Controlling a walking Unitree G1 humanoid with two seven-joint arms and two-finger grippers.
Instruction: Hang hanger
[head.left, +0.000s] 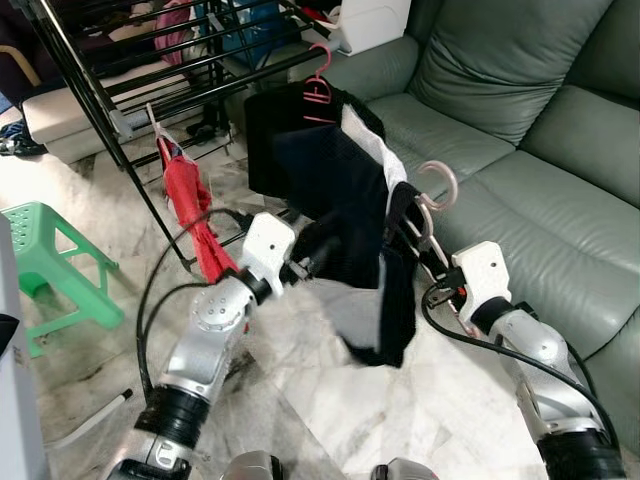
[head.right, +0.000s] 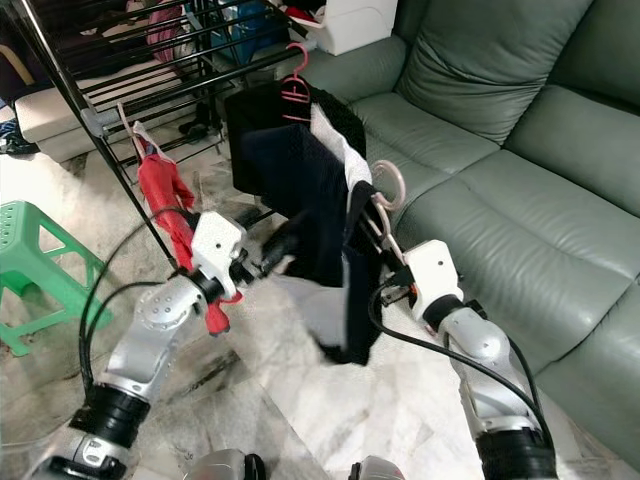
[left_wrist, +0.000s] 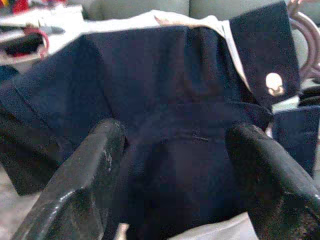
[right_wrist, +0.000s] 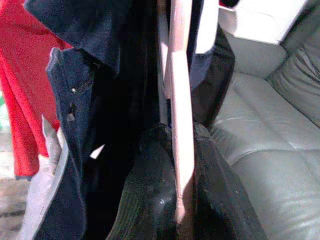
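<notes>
The pale pink plastic hanger (head.left: 432, 205), its round hook pointing up and free, hangs in mid-air between the two arms, in front of the grey-green leather sofa (head.left: 520, 150). Dark navy garments (head.left: 345, 200) with white lining are draped over it and drop in a soft bundle below. The right tool (head.left: 447, 283) holds the hanger from beneath: in the right wrist view its two black fingers (right_wrist: 150, 200) are clenched on the pale hanger bar (right_wrist: 180, 125), which runs up between them. The left tool (head.left: 318, 255) reaches into the cloth from the other side; in the left wrist view its fingers (left_wrist: 85, 175) stand apart with the navy fabric (left_wrist: 175, 125) between them, and I cannot tell whether they press it.

Behind the bundle a second, brighter pink hanger (head.left: 318, 85) with dark clothes hangs on the black metal drying rack (head.left: 150, 90). A red garment (head.left: 190, 210) hangs from the rack's top rail, and a green plastic stool (head.left: 50, 260) stands on the marble floor (head.left: 330, 400) to the robot's left.

The hanger itself looks stiff and light, but the load is likely limp, swaying and heavier on one side, so it may tilt or slide. The firm bar or neck below the hook seems the place to hold, leaving the hook clear for a rack rail
</notes>
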